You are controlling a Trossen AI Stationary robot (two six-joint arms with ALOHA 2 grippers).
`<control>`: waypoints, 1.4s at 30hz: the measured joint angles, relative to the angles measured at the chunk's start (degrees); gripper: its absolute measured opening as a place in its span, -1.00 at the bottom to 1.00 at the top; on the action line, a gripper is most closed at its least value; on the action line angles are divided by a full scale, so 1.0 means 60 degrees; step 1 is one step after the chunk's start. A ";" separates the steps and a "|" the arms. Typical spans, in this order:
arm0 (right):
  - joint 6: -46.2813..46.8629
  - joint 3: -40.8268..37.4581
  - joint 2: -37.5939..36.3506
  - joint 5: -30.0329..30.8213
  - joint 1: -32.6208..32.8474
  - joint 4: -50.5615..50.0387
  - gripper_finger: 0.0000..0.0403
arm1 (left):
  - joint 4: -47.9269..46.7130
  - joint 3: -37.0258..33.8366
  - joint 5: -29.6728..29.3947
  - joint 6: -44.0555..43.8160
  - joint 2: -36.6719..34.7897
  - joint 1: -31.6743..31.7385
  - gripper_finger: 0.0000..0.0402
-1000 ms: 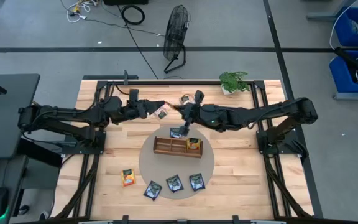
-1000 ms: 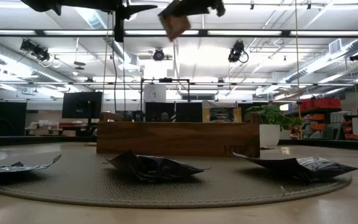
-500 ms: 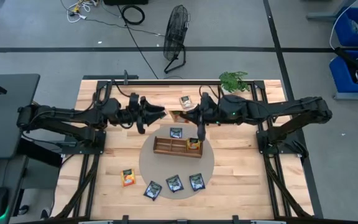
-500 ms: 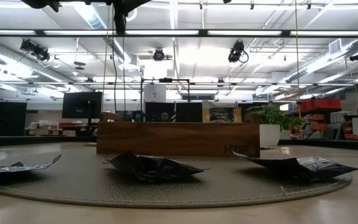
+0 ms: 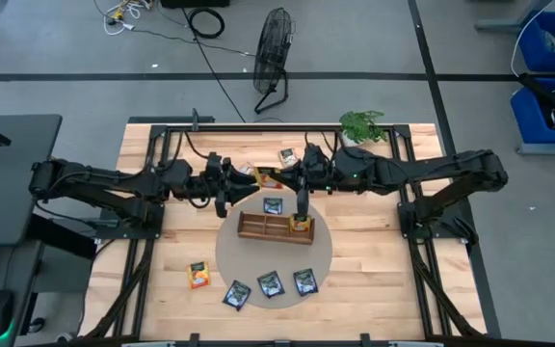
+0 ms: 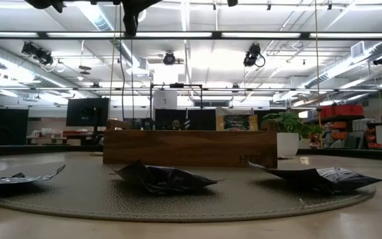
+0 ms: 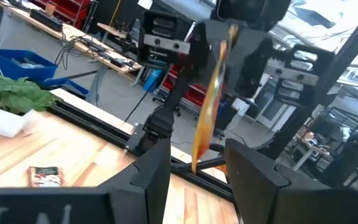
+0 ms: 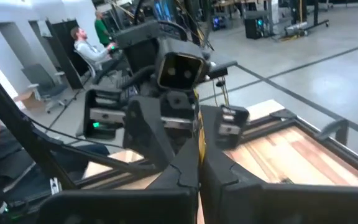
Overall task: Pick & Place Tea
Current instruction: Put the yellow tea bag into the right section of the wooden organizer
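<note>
Above the far middle of the table (image 5: 162, 260), the two grippers meet over a single tea packet. The right gripper (image 5: 276, 176) is clamped on an orange-brown packet (image 5: 268, 178), its fingers pressed together with the packet's thin edge showing between them in the right wrist view. The left gripper (image 5: 242, 177) faces it from the other side with its fingers (image 7: 151, 171) spread apart, and in the left wrist view the packet (image 7: 209, 102) hangs edge-on just beyond the gap, not touching them.

Below the grippers, a round grey mat (image 5: 321, 262) sits at the middle of the table and carries a long wooden tray (image 5: 258, 229). An orange packet (image 5: 301, 224) stands in the tray's right-hand compartment, and a dark blue packet (image 5: 274, 204) lies on the mat touching the tray's far side. Three more dark blue packets (image 5: 270, 284) lie in a row along the mat's near edge; in the low view two of them lie crumpled in front of the tray (image 6: 188, 147). A mark is stamped near the tray's right end in that view, too faint to read.

An orange packet (image 5: 198, 275) lies on the bare wood toward the near left corner. A white-and-brown packet (image 5: 287, 155) lies near the far edge, and a small potted plant (image 5: 362, 126) stands toward the far right corner. The printing on the packets is too small to read.
</note>
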 joint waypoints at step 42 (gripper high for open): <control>0.0176 0.2870 0.0065 -0.1519 -0.0697 -0.5684 0.11 | -0.3152 -0.0003 0.0959 -0.0506 -0.0011 0.0182 -0.99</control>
